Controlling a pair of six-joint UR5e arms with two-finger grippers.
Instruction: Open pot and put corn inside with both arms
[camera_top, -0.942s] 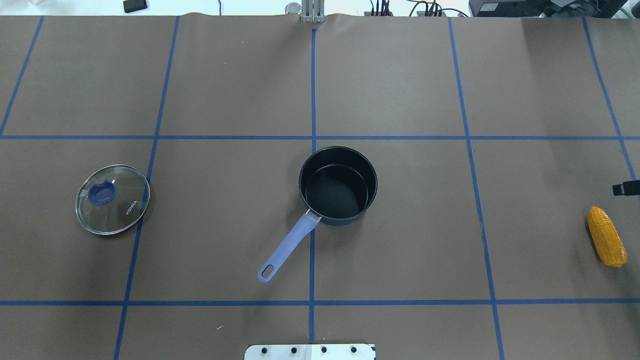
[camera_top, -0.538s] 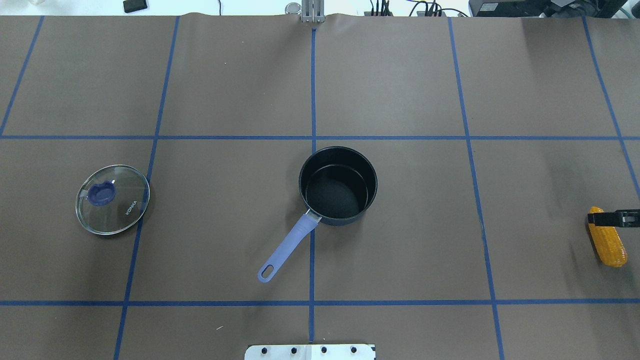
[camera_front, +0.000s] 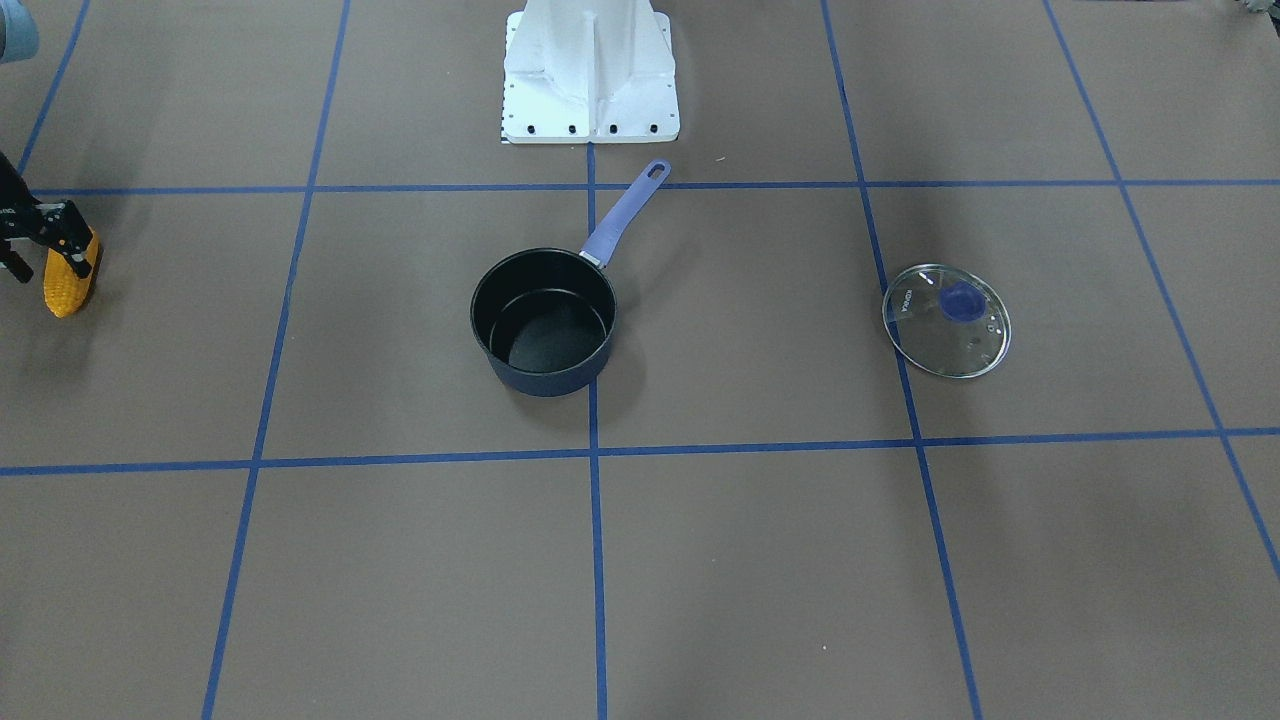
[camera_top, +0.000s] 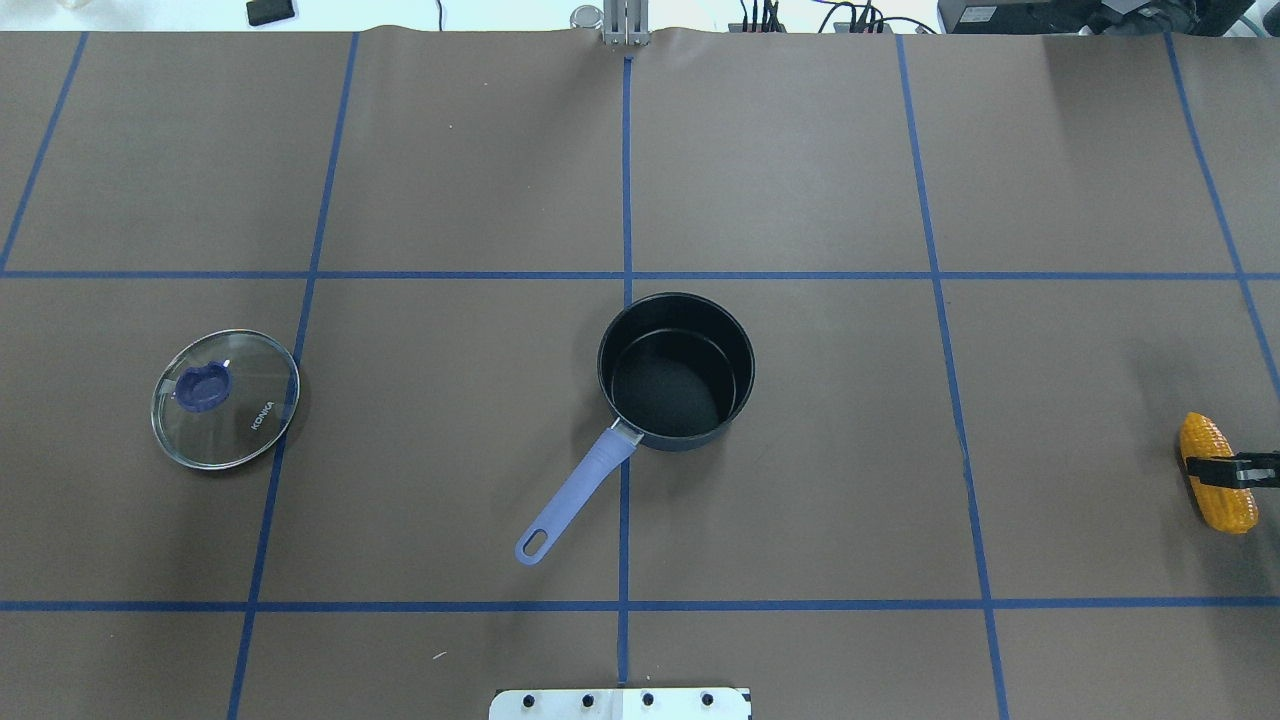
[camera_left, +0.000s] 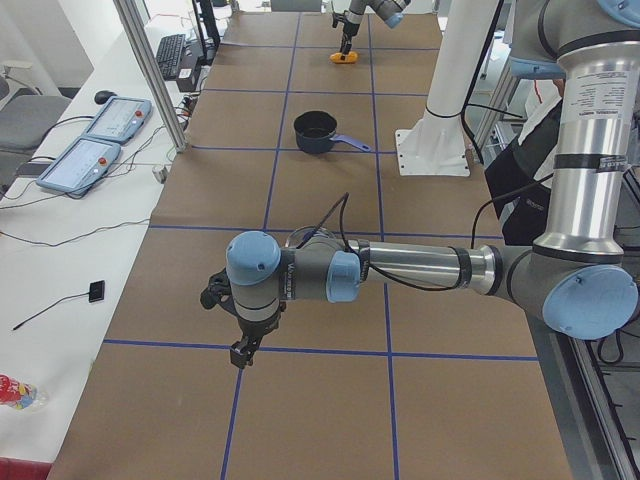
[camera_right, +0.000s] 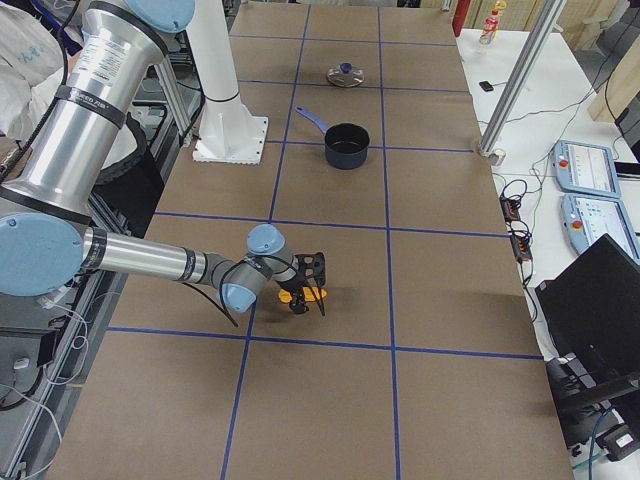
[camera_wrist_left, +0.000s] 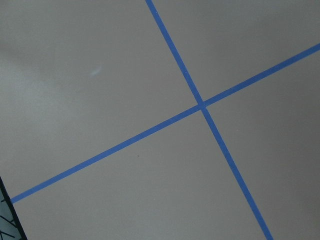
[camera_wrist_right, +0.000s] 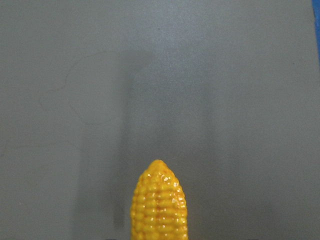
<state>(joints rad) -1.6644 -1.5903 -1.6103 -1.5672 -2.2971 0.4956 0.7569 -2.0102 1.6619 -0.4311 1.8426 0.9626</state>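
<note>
The pot (camera_top: 676, 372) stands open and empty at the table's middle, its lavender handle (camera_top: 575, 495) pointing toward the robot. It also shows in the front view (camera_front: 545, 322). The corn (camera_top: 1222, 500) lies at the table's far right edge and fills the bottom of the right wrist view (camera_wrist_right: 159, 205). My right gripper (camera_front: 50, 270) is open, its fingers down on either side of the corn (camera_front: 65, 288). One of its fingers (camera_top: 1240, 467) crosses the cob in the overhead view. My left gripper (camera_left: 243, 350) hangs over bare table far to the left; it is wide open.
The round glass lid (camera_top: 225, 398) with its blue knob lies flat on the left part of the table, well apart from the pot. The white base pedestal (camera_front: 590, 70) stands behind the pot's handle. Blue tape lines grid the brown table (camera_top: 800, 150).
The right gripper's finger has come in from the right edge and moved down the overhead view onto the corn. Pot, lid and corn have not moved.
</note>
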